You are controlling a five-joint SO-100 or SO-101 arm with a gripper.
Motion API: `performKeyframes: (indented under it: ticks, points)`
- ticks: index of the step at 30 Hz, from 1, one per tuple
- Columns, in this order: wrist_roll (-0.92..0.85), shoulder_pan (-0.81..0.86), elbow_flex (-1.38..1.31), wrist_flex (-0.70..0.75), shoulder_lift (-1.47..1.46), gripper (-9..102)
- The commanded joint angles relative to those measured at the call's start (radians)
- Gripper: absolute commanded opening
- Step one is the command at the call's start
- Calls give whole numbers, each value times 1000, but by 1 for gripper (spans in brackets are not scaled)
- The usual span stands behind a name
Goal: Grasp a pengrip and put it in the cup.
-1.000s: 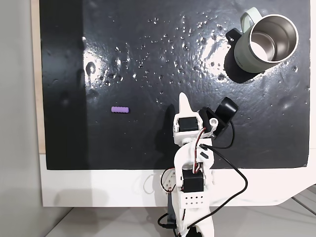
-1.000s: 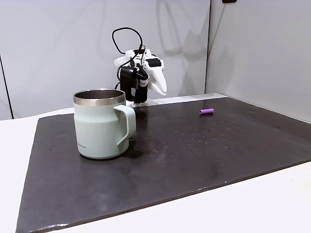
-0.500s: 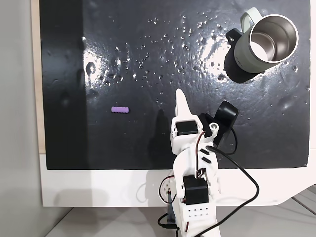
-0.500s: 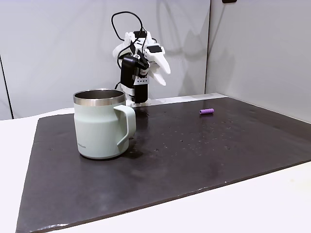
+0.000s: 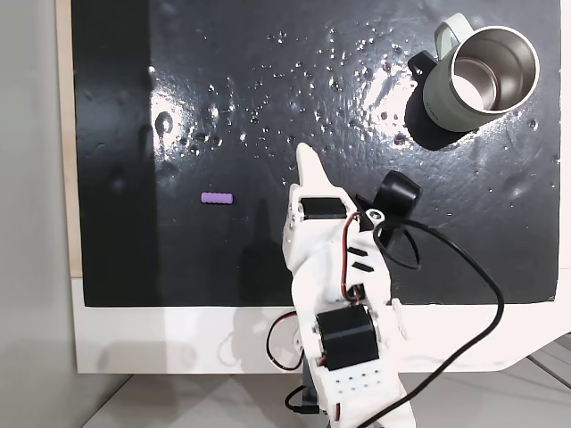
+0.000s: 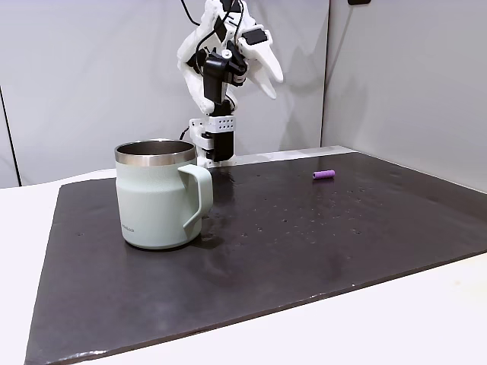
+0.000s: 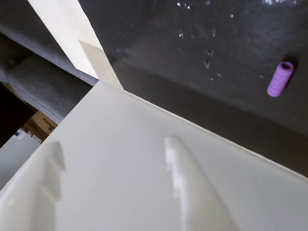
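The light-purple pengrip (image 5: 216,198) lies flat on the black mat, left of centre in a fixed view, and shows far right (image 6: 323,175) in a fixed view. In the wrist view the pengrip (image 7: 280,79) sits at the upper right, beyond one broad white finger (image 7: 144,183). The sage-green cup (image 5: 482,76) stands upright at the mat's far right corner, handle to the left; the cup (image 6: 158,194) stands near the camera. My white gripper (image 5: 308,162) hangs high above the mat (image 6: 274,72), half open and empty, right of the pengrip and well apart from it.
The black mat (image 5: 268,80) is glossy with small bumps. A wooden strip (image 5: 62,134) runs along its left edge. The arm's base and a looping black cable (image 5: 464,294) sit at the mat's near edge on the white table (image 5: 161,339). Grey walls (image 6: 396,76) stand behind.
The arm has lifted and swung, carrying the gripper higher and a little to the left in the top-down view, toward the pengrip's side. Pengrip and cup have not moved.
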Motion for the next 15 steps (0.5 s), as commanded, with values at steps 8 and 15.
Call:
performKeyframes:
  ticks: [8, 15]
  points:
    - [161, -204, -314, 84, -311, 20]
    - [238, -325, -362, 61, -442, 22]
